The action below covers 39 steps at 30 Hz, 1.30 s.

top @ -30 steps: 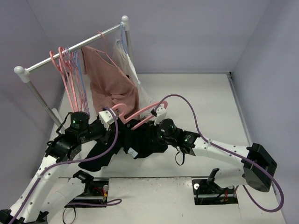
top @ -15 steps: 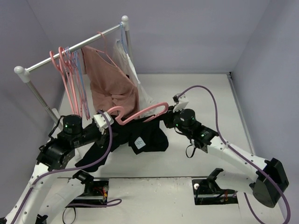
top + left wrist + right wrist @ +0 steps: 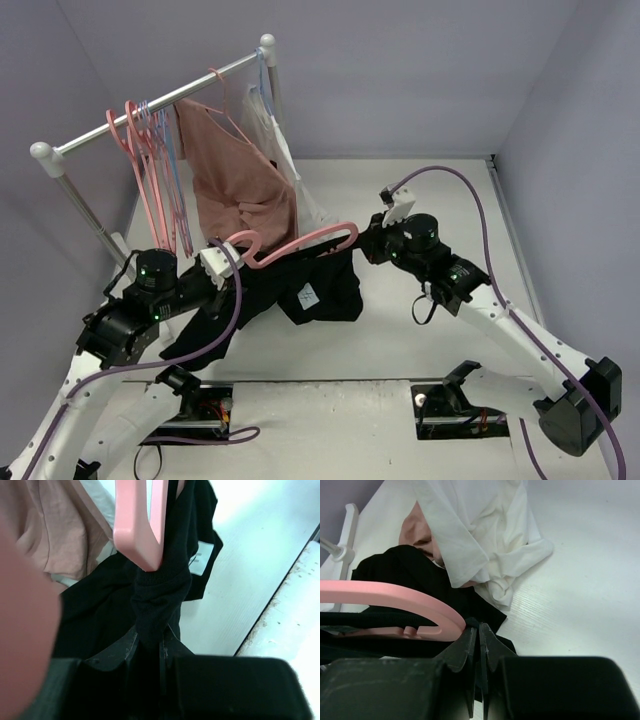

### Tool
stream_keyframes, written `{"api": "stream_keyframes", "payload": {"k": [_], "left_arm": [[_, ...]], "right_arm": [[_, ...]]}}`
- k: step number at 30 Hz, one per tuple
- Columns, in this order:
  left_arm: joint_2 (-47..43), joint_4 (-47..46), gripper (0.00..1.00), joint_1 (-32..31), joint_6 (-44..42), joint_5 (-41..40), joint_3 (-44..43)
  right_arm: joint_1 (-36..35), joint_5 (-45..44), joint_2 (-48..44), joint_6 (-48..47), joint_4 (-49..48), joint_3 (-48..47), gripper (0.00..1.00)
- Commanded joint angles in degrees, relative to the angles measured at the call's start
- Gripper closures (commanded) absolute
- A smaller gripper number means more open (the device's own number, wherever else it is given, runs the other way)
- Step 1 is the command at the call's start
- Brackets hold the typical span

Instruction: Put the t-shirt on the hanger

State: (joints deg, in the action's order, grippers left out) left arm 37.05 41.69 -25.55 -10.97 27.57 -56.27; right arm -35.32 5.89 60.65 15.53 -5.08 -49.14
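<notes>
The black t-shirt [image 3: 300,285] hangs stretched between both grippers above the table, its small white label [image 3: 308,297] showing. A pink hanger [image 3: 300,243] lies through it, hook toward the left. My left gripper [image 3: 222,268] is shut on a bunched fold of the t-shirt [image 3: 160,587] just under the hanger's corner [image 3: 137,535]. My right gripper [image 3: 365,243] is shut on a thin edge of the t-shirt [image 3: 420,582] beside the hanger's rounded end [image 3: 427,610].
A clothes rail [image 3: 150,110] stands at the back left with several pink and lilac-blue hangers [image 3: 155,180], a dusty-pink garment [image 3: 235,175] and a white garment [image 3: 290,165]. The white garment's hem [image 3: 485,535] lies on the table beyond my right gripper.
Both grippers have lifted the t-shirt and hanger off the table. The right gripper moved up and right, stretching the fabric; the left gripper shifted slightly left.
</notes>
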Motion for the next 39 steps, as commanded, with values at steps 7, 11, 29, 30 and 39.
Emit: {"api": "stream_keyframes", "payload": {"k": [7, 11, 29, 30, 39], "left_arm": [[5.7, 5.2, 1.0, -0.4, -2.5, -9.0, -7.4], [7.9, 5.6, 1.0, -1.4, -3.0, -10.5, -10.2], [18.6, 6.9, 1.0, -14.9, -1.3, -29.4, -13.8], [18.7, 6.4, 1.0, -14.9, -0.7, -29.5, -14.3], [22.9, 4.8, 1.0, -21.3, -2.4, -25.2, -30.5]], "right_arm": [[4.7, -14.1, 3.2, -12.0, 7.8, -13.2, 1.0], [4.7, -14.0, 6.4, -13.2, 10.4, -19.3, 1.0], [4.7, -8.8, 11.3, -15.9, 16.3, -32.7, 1.0], [4.6, -6.4, 11.5, -15.5, 16.3, -33.0, 1.0], [-6.9, 2.3, 18.3, -14.9, 17.4, -48.7, 1.0]]}}
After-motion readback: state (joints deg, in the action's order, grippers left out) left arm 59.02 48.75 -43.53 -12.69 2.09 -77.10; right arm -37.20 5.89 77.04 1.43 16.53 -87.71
